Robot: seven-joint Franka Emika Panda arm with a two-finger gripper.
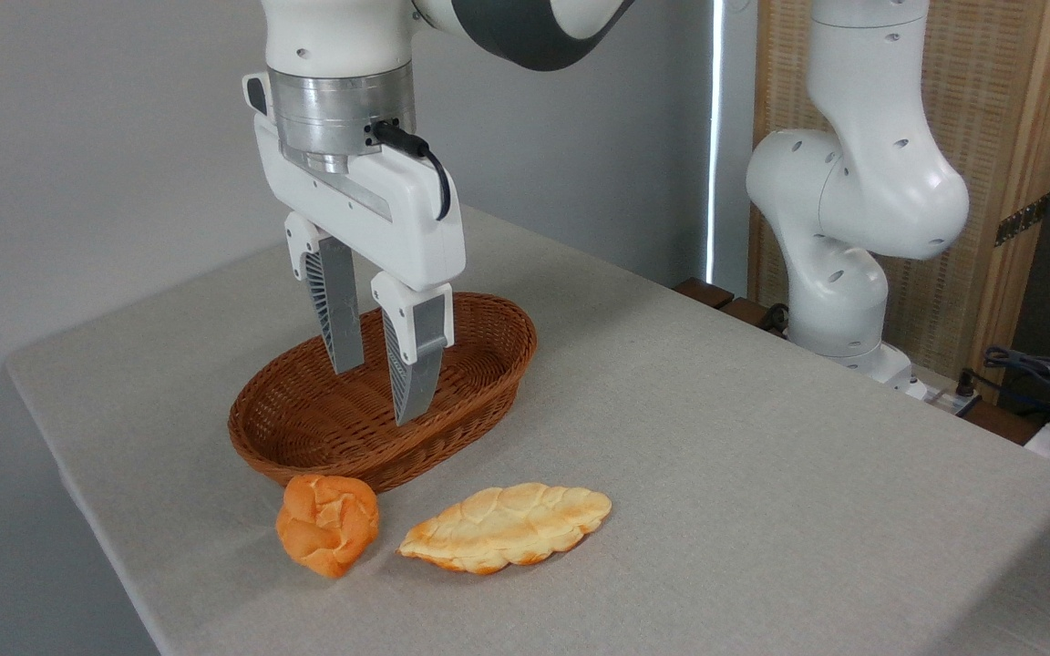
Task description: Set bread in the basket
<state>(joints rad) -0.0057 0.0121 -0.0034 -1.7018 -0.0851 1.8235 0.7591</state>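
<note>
Beside basket (488, 342), bread (327, 526); hand (377, 394) above

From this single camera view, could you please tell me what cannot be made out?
- Basket floor behind the hand: hidden by its fingers.
- Basket's near outer wall: partly covered by the bread.
- Underside of the flat loaf: faces the table.
- Arm above the wrist: cut off by the top edge.

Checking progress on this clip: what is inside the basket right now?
The basket shows only bare weave; its near wall and the open gripper hide part of the floor. The bread lies outside on the table.
</note>
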